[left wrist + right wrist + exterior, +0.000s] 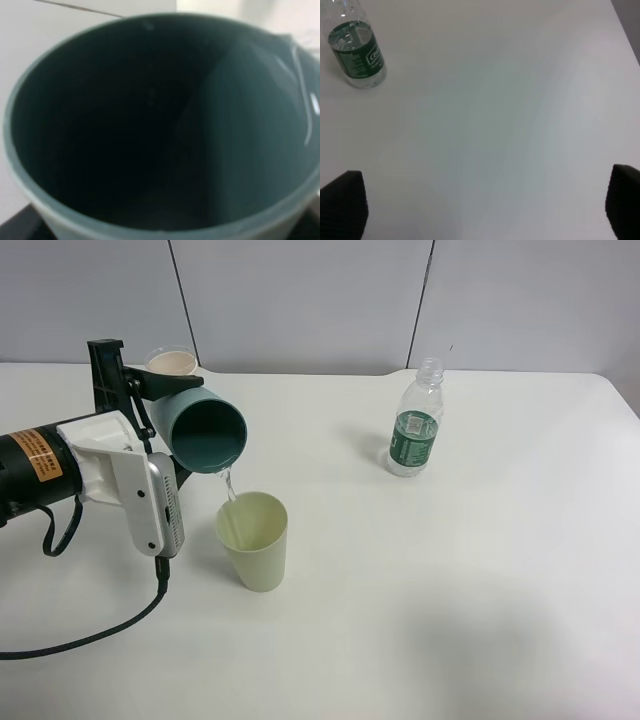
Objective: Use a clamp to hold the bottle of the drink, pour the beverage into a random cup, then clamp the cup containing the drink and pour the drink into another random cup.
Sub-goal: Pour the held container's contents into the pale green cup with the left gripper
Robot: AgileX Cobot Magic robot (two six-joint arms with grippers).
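Note:
My left gripper [150, 400] is shut on the teal cup [205, 430], holding it tipped on its side, mouth towards the camera. A thin stream of clear beverage [229, 483] runs from its lower rim into the pale yellow-green cup [254, 540] standing just below. The left wrist view is filled by the teal cup's dark inside [150, 140], with liquid glinting along one wall [306, 110]. The bottle [415, 432] stands upright and uncapped at the back right, also visible in the right wrist view [356, 50]. My right gripper [480, 210] is open over bare table, its fingertips [342, 202] wide apart.
A pale beige cup [172, 362] stands behind the left gripper near the table's back edge. The white table [480, 590] stretches right and forward. The left arm's black cable [90, 635] trails over the table at the front left.

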